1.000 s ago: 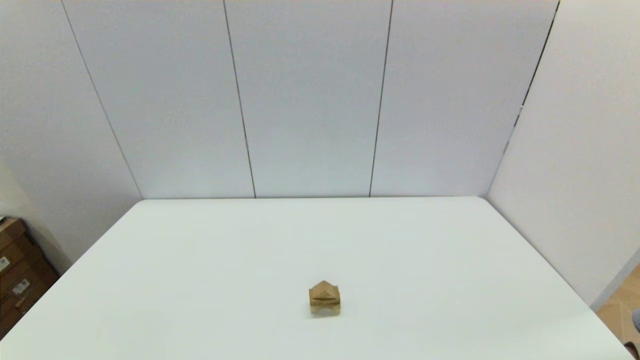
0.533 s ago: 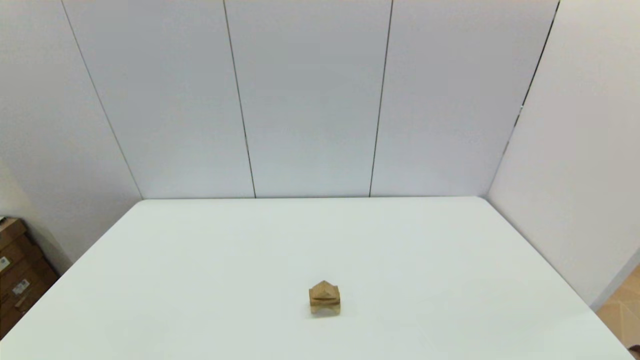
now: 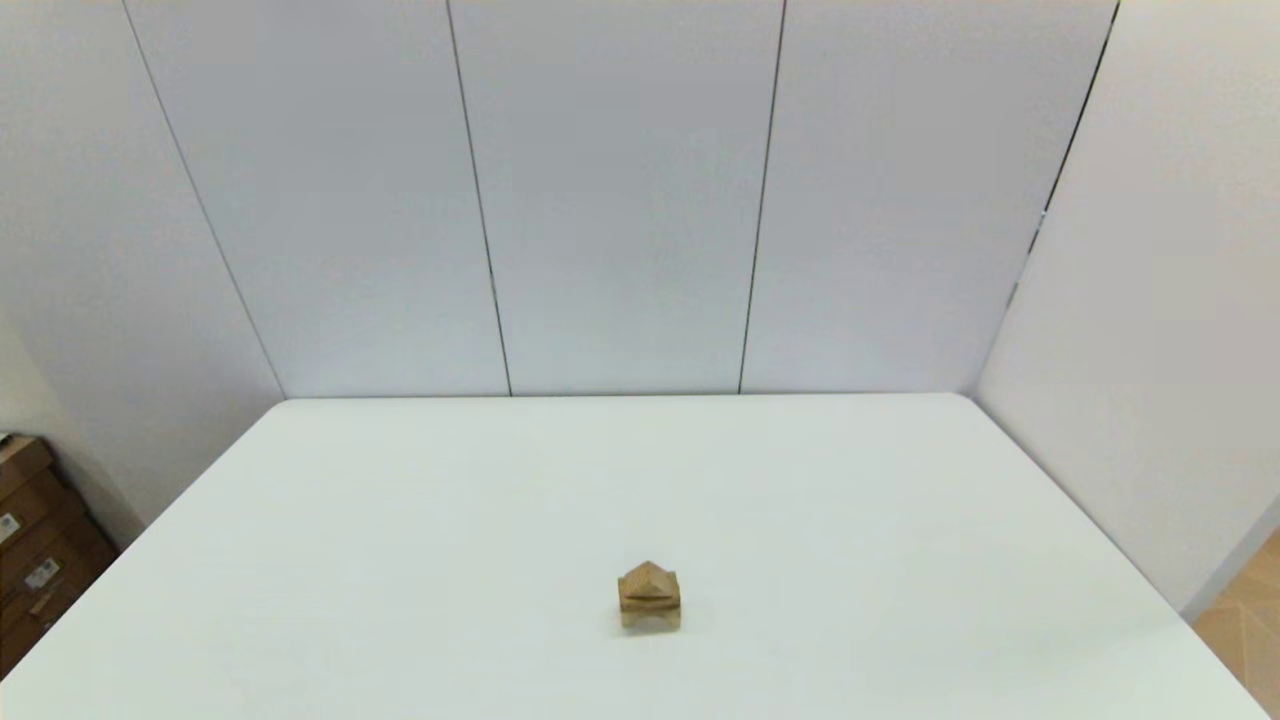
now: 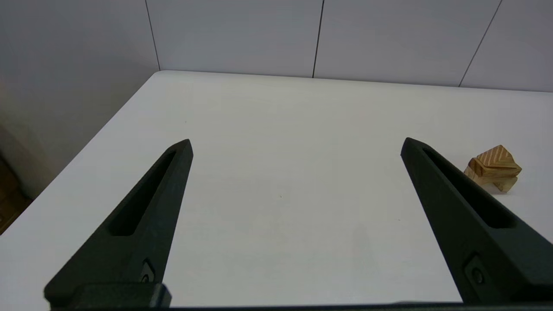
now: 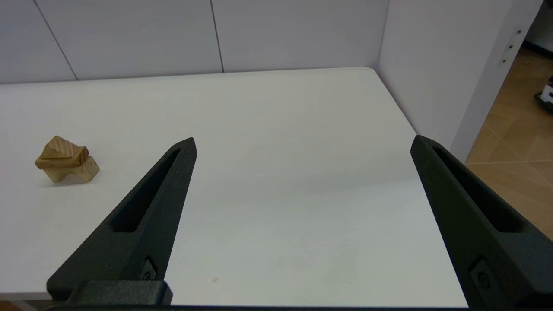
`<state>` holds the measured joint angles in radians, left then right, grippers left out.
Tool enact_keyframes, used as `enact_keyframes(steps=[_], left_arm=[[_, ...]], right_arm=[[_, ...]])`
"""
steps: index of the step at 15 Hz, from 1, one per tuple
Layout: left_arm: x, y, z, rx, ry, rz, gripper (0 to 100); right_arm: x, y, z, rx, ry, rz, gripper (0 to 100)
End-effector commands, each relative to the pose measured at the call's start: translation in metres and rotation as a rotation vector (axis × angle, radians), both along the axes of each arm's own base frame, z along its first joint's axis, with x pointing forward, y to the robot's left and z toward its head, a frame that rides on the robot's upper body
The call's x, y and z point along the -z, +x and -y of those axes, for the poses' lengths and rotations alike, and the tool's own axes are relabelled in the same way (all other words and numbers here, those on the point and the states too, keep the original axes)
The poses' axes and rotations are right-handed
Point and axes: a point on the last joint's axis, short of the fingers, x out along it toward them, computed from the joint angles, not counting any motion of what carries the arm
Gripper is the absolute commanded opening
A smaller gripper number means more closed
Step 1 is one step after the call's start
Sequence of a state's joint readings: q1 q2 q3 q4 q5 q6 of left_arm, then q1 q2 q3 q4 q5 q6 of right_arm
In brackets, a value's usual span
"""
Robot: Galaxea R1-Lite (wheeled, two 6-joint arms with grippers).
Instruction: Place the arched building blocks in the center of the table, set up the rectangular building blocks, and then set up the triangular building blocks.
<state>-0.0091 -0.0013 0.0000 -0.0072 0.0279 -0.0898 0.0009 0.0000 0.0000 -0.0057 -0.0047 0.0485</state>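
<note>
Three light-brown wooden blocks stand stacked in the middle of the white table [image 3: 400, 560]. The arched building block [image 3: 650, 618] is at the bottom with its cut-out facing down. The rectangular building block [image 3: 650, 598] lies flat on it, and the triangular building block [image 3: 648, 577] sits on top, point up. From the left wrist view the stack [image 4: 494, 168] is far off beyond one finger, and my left gripper [image 4: 297, 141] is open with nothing in it. My right gripper [image 5: 304, 139] is open too, well away from the stack [image 5: 65, 160]. Neither arm shows in the head view.
Grey wall panels [image 3: 620, 200] close off the table's far and right sides. Cardboard boxes [image 3: 30, 540] sit on the floor beyond the left edge. Wooden floor [image 5: 514, 129] lies past the right edge.
A small dark shape at the lower right corner of the head view has slipped out of the picture. The stack has not moved.
</note>
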Motion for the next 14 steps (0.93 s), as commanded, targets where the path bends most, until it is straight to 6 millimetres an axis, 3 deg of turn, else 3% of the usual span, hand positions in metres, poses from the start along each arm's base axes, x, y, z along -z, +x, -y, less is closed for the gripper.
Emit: enact_keyframes(steps=[1,14], left_arm=[[-0.0001,0.0001,0.0000,0.000,-0.001,-0.001,100],[-0.0001,0.0001,0.0000,0.000,-0.001,-0.001,100]], right_arm=[[0.0000,0.0000,0.0000,-0.001,0.001,0.000,100],[0.0000,0.0000,0.0002,0.007,0.008,0.000,100]])
